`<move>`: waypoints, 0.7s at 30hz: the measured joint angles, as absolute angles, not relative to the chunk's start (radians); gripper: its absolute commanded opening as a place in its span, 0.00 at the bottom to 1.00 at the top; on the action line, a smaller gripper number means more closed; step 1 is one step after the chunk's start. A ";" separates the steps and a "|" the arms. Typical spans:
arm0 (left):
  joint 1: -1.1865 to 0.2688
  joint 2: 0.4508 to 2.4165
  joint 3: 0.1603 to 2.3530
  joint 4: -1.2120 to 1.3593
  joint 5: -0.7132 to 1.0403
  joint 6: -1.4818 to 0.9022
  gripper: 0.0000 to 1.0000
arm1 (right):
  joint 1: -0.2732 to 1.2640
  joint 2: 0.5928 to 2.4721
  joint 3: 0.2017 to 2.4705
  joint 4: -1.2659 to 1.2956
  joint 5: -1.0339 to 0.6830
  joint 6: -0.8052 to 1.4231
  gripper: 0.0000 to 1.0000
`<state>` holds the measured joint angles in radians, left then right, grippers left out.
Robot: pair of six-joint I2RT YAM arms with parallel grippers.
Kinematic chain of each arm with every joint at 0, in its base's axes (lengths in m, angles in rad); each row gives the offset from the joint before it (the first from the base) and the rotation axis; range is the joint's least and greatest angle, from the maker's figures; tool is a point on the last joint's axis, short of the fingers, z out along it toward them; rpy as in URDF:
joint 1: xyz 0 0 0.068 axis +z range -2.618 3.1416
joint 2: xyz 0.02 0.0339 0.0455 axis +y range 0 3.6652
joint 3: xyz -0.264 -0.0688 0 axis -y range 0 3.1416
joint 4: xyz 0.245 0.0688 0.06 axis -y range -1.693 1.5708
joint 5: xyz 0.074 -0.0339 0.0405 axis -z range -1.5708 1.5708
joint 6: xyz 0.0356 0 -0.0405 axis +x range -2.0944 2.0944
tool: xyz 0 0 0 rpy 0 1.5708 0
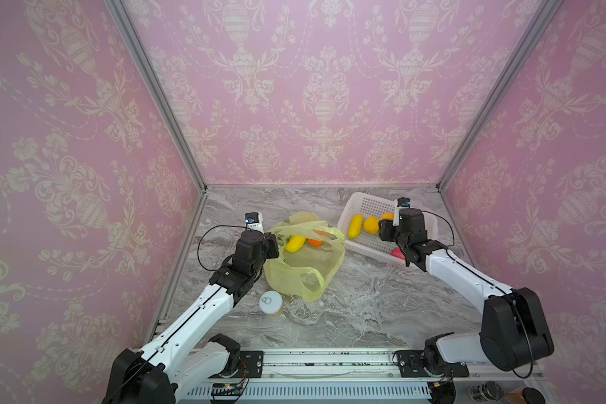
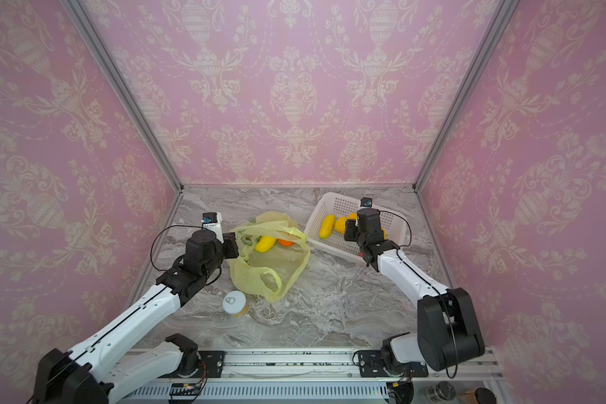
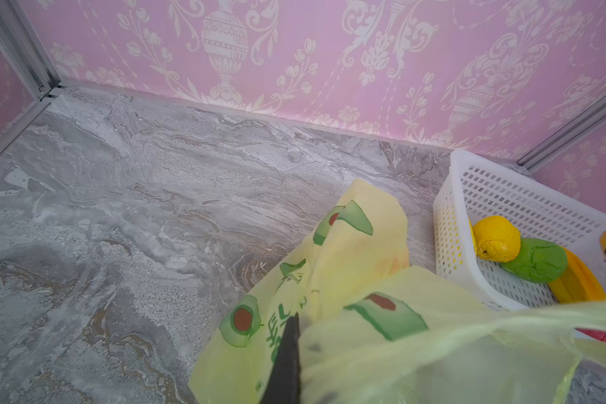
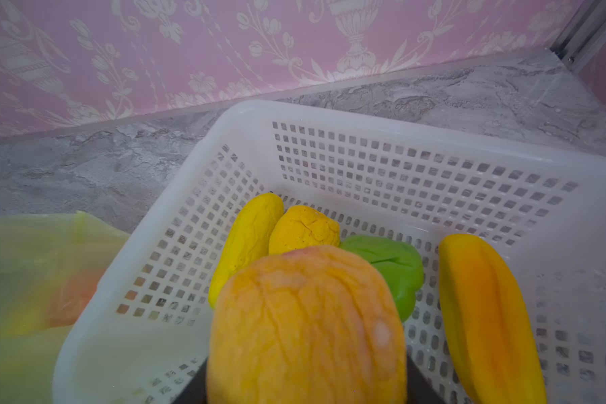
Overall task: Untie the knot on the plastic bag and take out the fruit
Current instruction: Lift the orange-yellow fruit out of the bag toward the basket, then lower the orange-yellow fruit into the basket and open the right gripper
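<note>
Right pincer [image 4: 307, 383] grips the peach-coloured fruit [image 4: 305, 321] over the basket [image 4: 245, 115]; lower it into a bare patch before letting go. Left pincer [image 3: 287, 349] pinches the plastic bag [image 3: 364, 238].

1. plastic bag [image 3: 361, 224], left wrist view: green lettering [image 3: 276, 327] printed on the yellow-green film.
2. Letters "E" and "L" readable in the upper line. The rest is creased and partly covered, so the word cannot be made out.
3. The lettering sits among green avocado prints [image 3: 242, 320] with brown-red pits. These are pictures only and carry no words.
4. Both top views: the bag print is too small to read.
5. can [image 1: 270, 303]: any marking is too small to read.
</note>
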<state>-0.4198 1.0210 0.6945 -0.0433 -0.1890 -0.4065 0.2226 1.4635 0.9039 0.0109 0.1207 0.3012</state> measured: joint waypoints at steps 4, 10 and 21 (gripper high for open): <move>-0.420 1.021 0.694 -0.043 -0.189 -0.406 0.00 | 0.208 1.578 0.970 -0.043 0.103 0.319 0.16; -0.420 1.021 0.694 -0.043 -0.189 -0.406 0.00 | 0.195 1.676 1.039 -0.094 0.093 0.327 0.35; -0.420 1.021 0.694 -0.044 -0.189 -0.406 0.00 | 0.177 1.737 1.074 -0.112 0.059 0.343 0.81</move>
<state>-0.4198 1.0210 0.6945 -0.0437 -0.1890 -0.4065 0.1768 1.7367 1.0740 -0.1120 0.0586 0.3428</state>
